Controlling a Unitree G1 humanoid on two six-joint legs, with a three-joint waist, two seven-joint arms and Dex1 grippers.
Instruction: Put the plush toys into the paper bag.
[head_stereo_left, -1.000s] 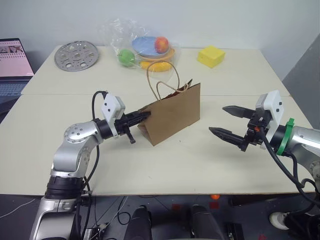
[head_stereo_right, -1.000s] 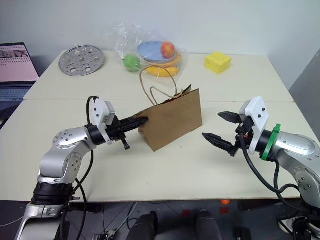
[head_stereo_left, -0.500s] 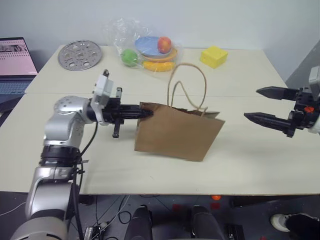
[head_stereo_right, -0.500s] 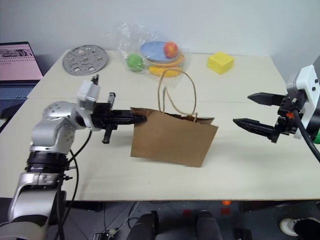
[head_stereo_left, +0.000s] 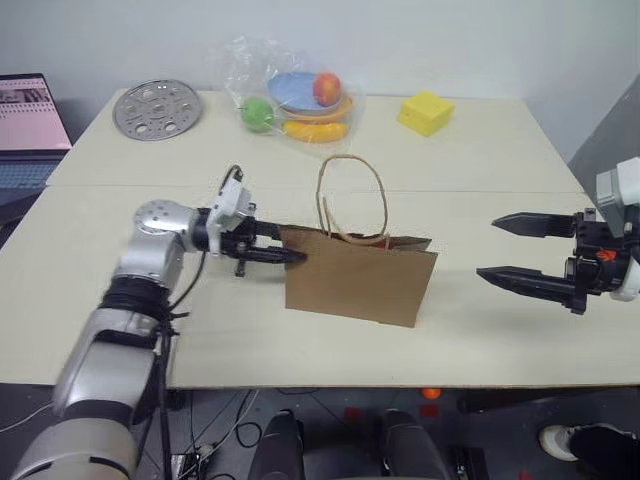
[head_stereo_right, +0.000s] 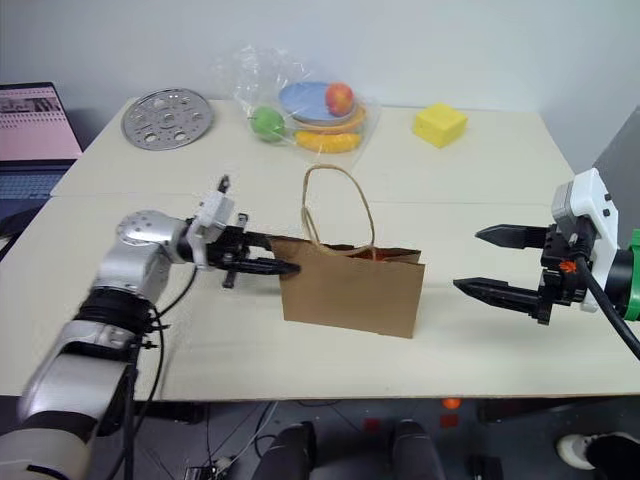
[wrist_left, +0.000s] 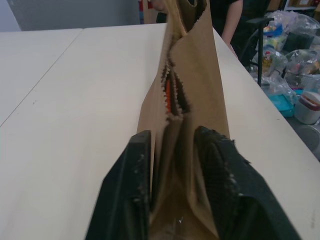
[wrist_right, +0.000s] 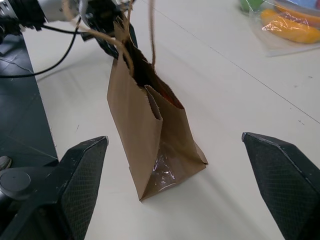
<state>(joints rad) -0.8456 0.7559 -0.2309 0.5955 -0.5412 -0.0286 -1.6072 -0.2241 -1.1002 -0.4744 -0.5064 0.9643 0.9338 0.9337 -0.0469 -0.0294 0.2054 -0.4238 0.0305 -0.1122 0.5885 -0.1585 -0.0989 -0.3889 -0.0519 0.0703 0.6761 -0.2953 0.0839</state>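
Observation:
The brown paper bag (head_stereo_left: 360, 285) stands upright at the middle of the table, its cord handles (head_stereo_left: 350, 195) looping above the mouth. A strip of orange (wrist_left: 168, 95) shows inside the mouth, one of the plush toys; the rest of them is hidden by the bag. My left gripper (head_stereo_left: 290, 250) reaches level to the bag's left edge. Seen from the left wrist, its fingers (wrist_left: 137, 165) stand parted on either side of the bag's side fold. My right gripper (head_stereo_left: 487, 247) hovers wide open to the right of the bag, apart from it and holding nothing.
At the table's back lie a clear plastic bag (head_stereo_left: 300, 100) holding a plate and fruit, a yellow cube (head_stereo_left: 424, 112) and a perforated metal disc (head_stereo_left: 157, 108). A laptop (head_stereo_left: 30, 110) sits at far left. A person (wrist_left: 235, 15) stands beyond the table's end.
The bag has swung from a tilted pose to standing upright and broadside. My left gripper's fingers, pinched on its edge before, have parted. The right gripper has drawn back to the right.

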